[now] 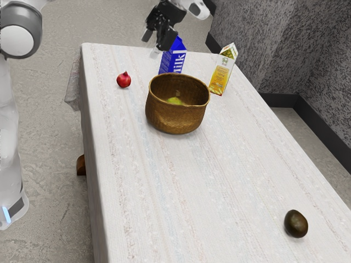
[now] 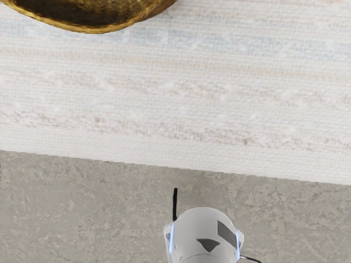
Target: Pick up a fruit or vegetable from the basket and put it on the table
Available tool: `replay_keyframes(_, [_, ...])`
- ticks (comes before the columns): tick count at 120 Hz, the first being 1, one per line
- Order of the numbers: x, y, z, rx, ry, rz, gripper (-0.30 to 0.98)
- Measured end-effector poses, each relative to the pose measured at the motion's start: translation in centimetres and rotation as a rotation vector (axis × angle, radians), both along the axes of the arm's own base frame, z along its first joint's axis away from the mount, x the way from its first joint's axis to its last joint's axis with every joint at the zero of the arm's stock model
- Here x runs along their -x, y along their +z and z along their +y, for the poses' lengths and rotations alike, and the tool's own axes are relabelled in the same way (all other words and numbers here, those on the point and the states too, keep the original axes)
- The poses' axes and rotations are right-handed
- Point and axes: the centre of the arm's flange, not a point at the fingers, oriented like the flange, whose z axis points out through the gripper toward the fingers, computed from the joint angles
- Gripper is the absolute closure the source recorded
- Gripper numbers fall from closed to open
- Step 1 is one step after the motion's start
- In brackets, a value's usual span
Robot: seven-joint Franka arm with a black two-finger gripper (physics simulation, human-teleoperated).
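Hanging above the surface and clear of the brown woven basket point(image 1: 174, 119), the black gripper point(image 1: 156, 46) has its 2 fingers spread apart with nothing between them, a sensible readiness for straddling something round. The task's likely target, a yellow-green rounded fruit point(image 1: 175, 101), sits low inside the basket, where the tall wall keeps it from rolling but also blocks any sideways reach. So the next move should carry the hand over the opening, then straight down; a slanted entry could catch the rim and tip the basket.

On the white striped tablecloth point(image 1: 181, 181), a red pomegranate point(image 1: 124, 80) and a dark oval avocado point(image 1: 296, 224) lie outside the basket, so neither answers the request. The blue milk carton point(image 1: 174, 59) and yellow-and-white juice carton point(image 1: 221, 75) stand near the basket, making the open cloth towards the avocado a safer place for setting the fruit down.
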Motion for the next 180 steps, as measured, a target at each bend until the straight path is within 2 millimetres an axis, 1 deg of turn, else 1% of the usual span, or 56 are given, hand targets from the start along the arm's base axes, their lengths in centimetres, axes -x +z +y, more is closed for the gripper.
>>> replay_keyframes(12, [-1.9, 0.4, 2.5, -0.023, 0.023, -0.149, 0.00])
replay_keyframes(21, [-2.6, 1.0, 3.3, -0.036, 0.022, -0.225, 0.00])
replay_keyframes(29, [-3.1, 1.5, 3.1, -0.042, 0.007, -0.272, 0.00])
replay_keyframes(40, [-3.5, 1.9, 1.5, -0.026, -0.040, -0.313, 0.00])
replay_keyframes(46, [-3.1, 0.9, 0.5, -0.011, -0.070, -0.305, 0.00])
replay_keyframes(51, [-2.0, -0.5, 0.3, 0.001, -0.086, -0.295, 0.00])
replay_keyframes(53, [-1.6, -1.3, 0.7, 0.005, -0.086, -0.291, 0.00])
replay_keyframes(61, [-1.1, -4.7, 3.5, 0.024, -0.064, -0.276, 0.00])
replay_keyframes(66, [-1.1, -5.8, 4.5, 0.028, -0.068, -0.287, 0.00])
replay_keyframes(68, [-1.2, -6.0, 4.8, 0.027, -0.075, -0.297, 0.00])
replay_keyframes(74, [-1.8, -5.3, 5.3, 0.019, -0.101, -0.344, 0.00])
replay_keyframes(84, [-4.7, -4.2, 5.8, 0.004, -0.159, -0.401, 0.00])
replay_keyframes(89, [-5.6, -3.5, 6.0, -0.004, -0.184, -0.421, 0.00])
replay_keyframes(92, [-6.0, -3.6, 6.4, -0.005, -0.193, -0.424, 0.00])
replay_keyframes(98, [-6.5, -4.6, 7.4, 0.000, -0.202, -0.410, 0.00])
replay_keyframes(104, [-6.7, -6.5, 8.4, 0.013, -0.206, -0.383, 0.00])
replay_keyframes(110, [-6.4, -8.6, 9.3, 0.030, -0.209, -0.364, 0.00])
replay_keyframes(117, [-6.0, -10.2, 10.6, 0.038, -0.207, -0.366, 0.00])
replay_keyframes(122, [-5.8, -10.9, 11.7, 0.038, -0.207, -0.376, 0.00])
replay_keyframes(129, [-5.7, -11.2, 13.3, 0.033, -0.208, -0.399, 0.00])
replay_keyframes(136, [-6.1, -11.8, 14.8, 0.034, -0.210, -0.413, 0.00])
replay_keyframes(141, [-6.3, -12.2, 15.5, 0.034, -0.218, -0.419, 0.00])
replay_keyframes(148, [-6.8, -12.8, 15.9, 0.036, -0.235, -0.423, 0.00])
replay_keyframes(156, [-7.3, -13.6, 16.0, 0.042, -0.260, -0.421, 0.00])
replay_keyframes(172, [-7.9, -14.1, 15.3, 0.050, -0.317, -0.425, 0.00])
replay_keyframes(180, [-8.4, -14.8, 14.9, 0.057, -0.343, -0.417, 0.00])
